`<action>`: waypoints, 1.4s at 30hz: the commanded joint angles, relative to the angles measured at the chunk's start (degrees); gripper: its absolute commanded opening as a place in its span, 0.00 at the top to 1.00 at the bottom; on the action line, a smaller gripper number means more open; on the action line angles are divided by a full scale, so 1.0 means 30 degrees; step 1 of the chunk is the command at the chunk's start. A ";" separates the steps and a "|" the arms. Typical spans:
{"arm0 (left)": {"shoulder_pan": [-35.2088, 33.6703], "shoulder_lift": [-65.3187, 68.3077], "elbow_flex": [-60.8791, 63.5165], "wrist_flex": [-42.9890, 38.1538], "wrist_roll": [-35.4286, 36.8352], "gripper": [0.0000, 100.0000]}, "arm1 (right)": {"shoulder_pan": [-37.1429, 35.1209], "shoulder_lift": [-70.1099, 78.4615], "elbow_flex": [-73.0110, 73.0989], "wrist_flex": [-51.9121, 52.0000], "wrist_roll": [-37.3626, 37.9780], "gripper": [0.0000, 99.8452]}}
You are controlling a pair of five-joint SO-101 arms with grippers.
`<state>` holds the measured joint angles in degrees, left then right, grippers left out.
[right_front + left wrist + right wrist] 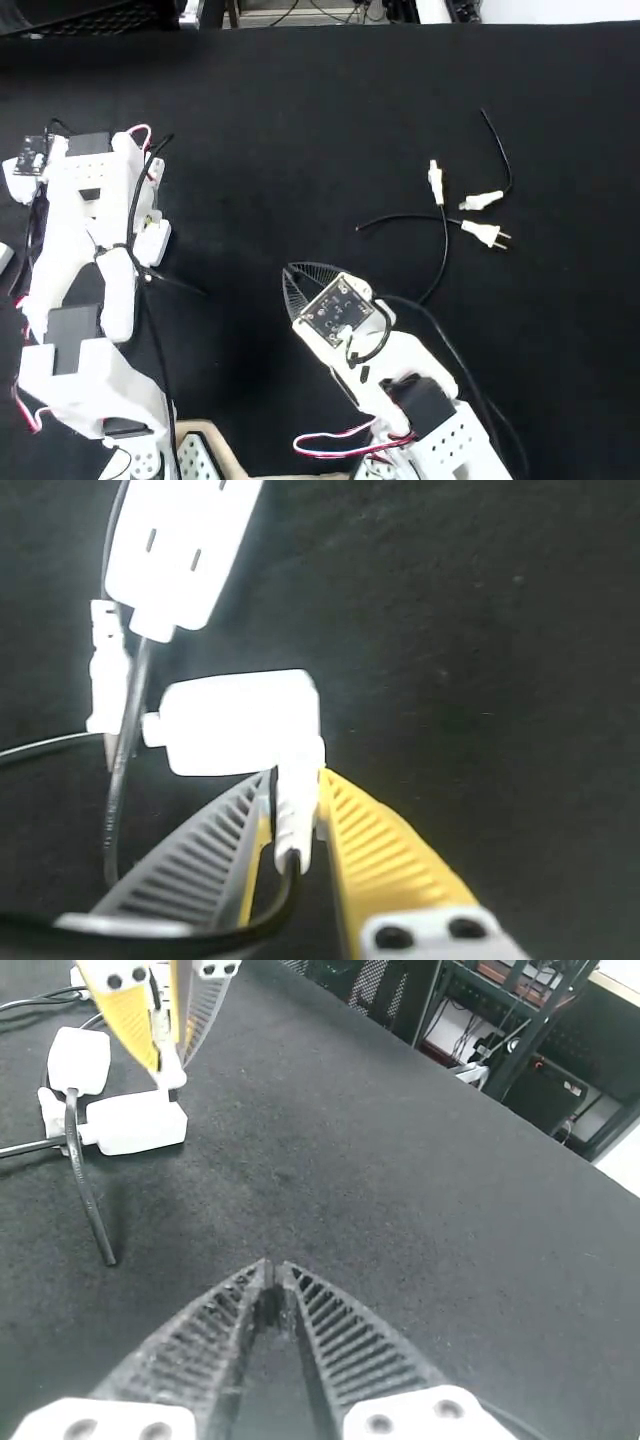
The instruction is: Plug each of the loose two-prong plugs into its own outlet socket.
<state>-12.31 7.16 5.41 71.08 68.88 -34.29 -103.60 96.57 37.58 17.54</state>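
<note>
Gripping left claw (297,782): its yellow and grey fingers are closed on the held plug (292,825), one finger on each side of the white body.
Held plug: small and white, with a black cord running back between the fingers. Its front end is against the edge of the near outlet block (240,725); the prongs are hidden, so I cannot tell how deep it sits.
Near outlet block: white, lying flat on the desk (300,110), just ahead of the left claw's fingertips.
Far outlet block (180,540): white, with slots showing on its upper face. It lies just beyond the near one and apart from it.
Side plug (100,670): a white ribbed piece beside both blocks, with a thin dark cord (118,780) running alongside.
Right claw (273,1268): black ribbed fingers, tips closed together with nothing between them. It hangs low over bare desk near the middle, well apart from the blocks.
Loose plugs: three white ones with black cords lie close together on the right part of the desk. These are the upper plug (436,180), the middle plug (483,200) and the lower plug (484,235), whose two prongs point to the right.
Desk: covered in black cloth.
</note>
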 commanded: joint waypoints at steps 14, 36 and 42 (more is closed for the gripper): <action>-0.1919 0.0059 -0.0132 -0.0381 0.0117 0.97 | 0.0293 -0.2564 -0.0073 -0.0234 -0.0205 0.99; -0.0425 0.0088 0.0396 -0.0440 0.0088 0.97 | 0.0293 -0.2564 -0.0073 -0.0205 -0.0205 0.99; -0.0366 0.0088 0.0308 -0.0469 0.0088 0.97 | 0.0293 -0.2564 -0.0073 -0.0205 -0.0205 0.99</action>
<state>-12.84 7.69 6.81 70.55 68.88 -34.29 -103.60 96.57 37.58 17.54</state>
